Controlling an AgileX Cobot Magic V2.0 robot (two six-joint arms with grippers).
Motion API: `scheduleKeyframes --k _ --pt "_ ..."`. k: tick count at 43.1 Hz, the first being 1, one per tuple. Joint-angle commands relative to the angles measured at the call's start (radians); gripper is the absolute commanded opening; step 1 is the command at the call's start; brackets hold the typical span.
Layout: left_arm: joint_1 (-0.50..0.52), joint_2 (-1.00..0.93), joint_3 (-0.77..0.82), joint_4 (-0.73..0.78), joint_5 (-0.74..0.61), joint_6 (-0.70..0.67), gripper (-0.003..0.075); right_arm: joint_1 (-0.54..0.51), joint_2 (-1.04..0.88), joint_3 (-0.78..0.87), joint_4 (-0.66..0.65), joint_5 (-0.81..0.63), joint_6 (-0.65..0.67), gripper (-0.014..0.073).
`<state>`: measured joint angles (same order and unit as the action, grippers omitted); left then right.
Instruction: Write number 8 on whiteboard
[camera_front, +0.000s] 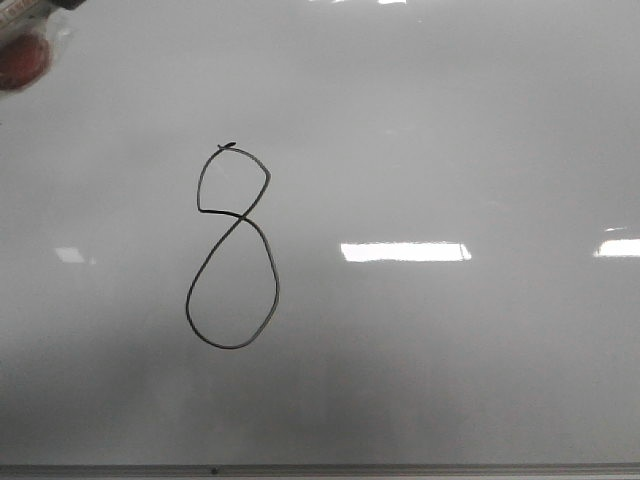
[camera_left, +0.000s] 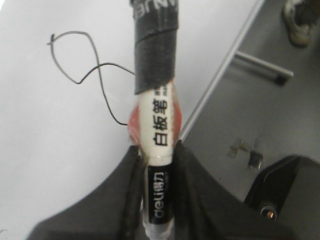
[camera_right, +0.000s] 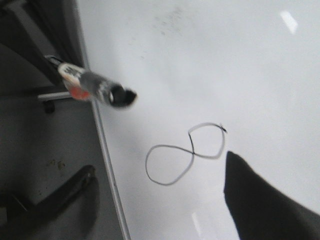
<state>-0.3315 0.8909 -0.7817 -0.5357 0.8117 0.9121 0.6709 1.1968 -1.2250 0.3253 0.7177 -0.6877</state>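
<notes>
The number 8 (camera_front: 237, 222) is drawn in thin black line left of centre on the whiteboard (camera_front: 450, 150). It also shows in the left wrist view (camera_left: 97, 67) and the right wrist view (camera_right: 192, 151). My left gripper (camera_left: 157, 150) is shut on a white and black marker (camera_left: 159, 117) wrapped in grey tape, held off the board near its frame edge (camera_left: 220, 75). The marker's tip is hidden in that view. The marker (camera_right: 95, 87) hangs above the frame in the right wrist view. My right gripper (camera_right: 160, 200) is open and empty above the board, beside the 8.
A grey frame strip (camera_front: 400, 468) runs along the board's lower edge. Bright light reflections (camera_front: 405, 251) lie right of the 8. A blurred red thing (camera_front: 25, 55) sits in the top left corner. Grey floor with a metal leg (camera_left: 262, 67) lies beyond the board.
</notes>
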Motion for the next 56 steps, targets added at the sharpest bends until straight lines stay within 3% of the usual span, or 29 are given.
scheduleKeyframes --k 1,10,17,24,33,56 --pt "0.064 -0.039 0.021 -0.133 -0.161 -0.079 -0.0019 -0.100 -0.125 0.090 0.020 -0.141 0.127 0.0447" --pt "0.173 -0.145 0.183 -0.260 -0.393 -0.134 -0.0019 -0.303 -0.424 0.417 0.020 -0.327 0.388 0.0344" --pt "0.201 -0.268 0.310 -0.334 -0.510 -0.134 -0.0019 -0.423 -0.656 0.606 0.020 -0.355 0.430 0.0125" --pt "0.201 -0.366 0.398 -0.373 -0.572 -0.134 -0.0019 -0.459 -0.849 0.732 0.018 -0.364 0.429 -0.0064" --pt "0.201 -0.412 0.423 -0.375 -0.581 -0.134 -0.0019 -0.459 -0.991 0.800 0.018 -0.397 0.429 -0.0068" --pt "0.201 -0.412 0.423 -0.375 -0.583 -0.134 -0.0019 -0.459 -0.999 0.802 0.018 -0.394 0.429 -0.0068"
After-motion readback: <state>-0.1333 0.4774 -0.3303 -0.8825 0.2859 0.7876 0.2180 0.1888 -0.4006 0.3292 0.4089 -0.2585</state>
